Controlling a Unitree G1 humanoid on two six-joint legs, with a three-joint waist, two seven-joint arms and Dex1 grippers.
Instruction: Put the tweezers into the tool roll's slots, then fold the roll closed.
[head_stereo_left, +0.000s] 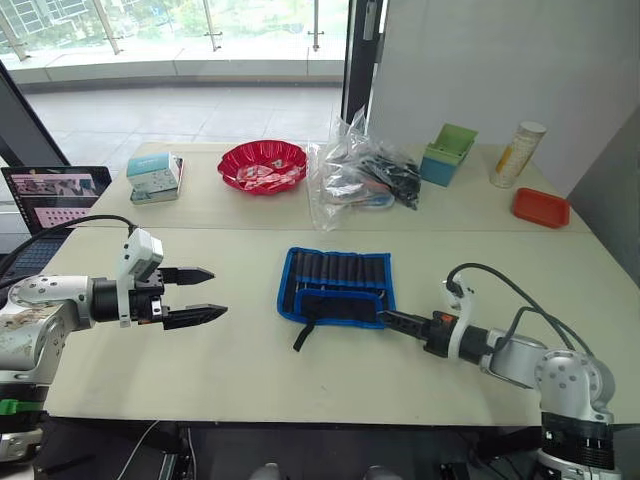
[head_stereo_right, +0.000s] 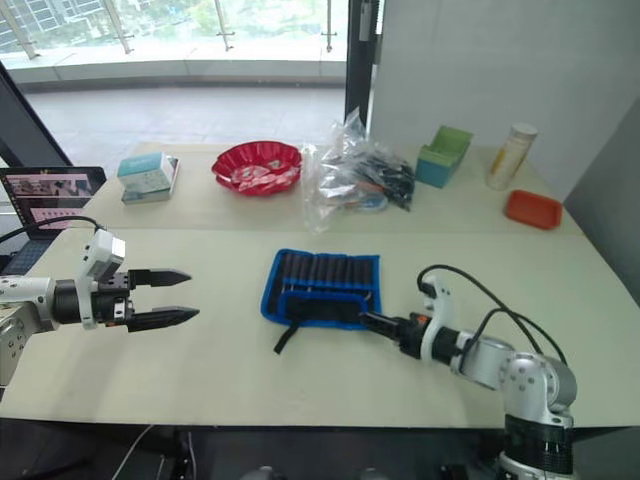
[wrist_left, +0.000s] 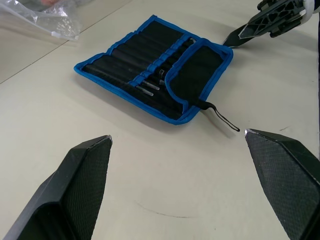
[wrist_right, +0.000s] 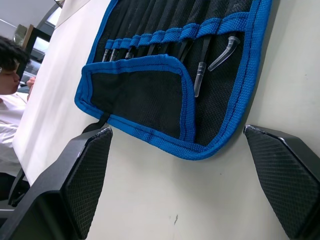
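R gripper (head_stereo_left: 392, 319) sits low on the table (head_stereo_left: 240, 360), fingers spread wide, tips just beside the tool roll's (head_stereo_left: 336, 285) near-R corner. L gripper (head_stereo_left: 200, 295) hovers well apart off the roll's other side, fingers (wrist_left: 80, 175) also parted, holding nothing.

1 roll: black fabric, bright blue edging, lying flat btwn the 2 grippers; small near flap folded up over the lower part, black strap (wrist_left: 220, 117) trailing toward L gripper. Slots (head_stereo_left: 340, 268) run in a row across the inner face. Tweezers (wrist_right: 202, 70) already tucked in, tips poking below the blue band; exact count can't be told.

Beyond the roll: 1 clear bag of tools (head_stereo_left: 360, 175), 1 red bowl (head_stereo_left: 262, 165).
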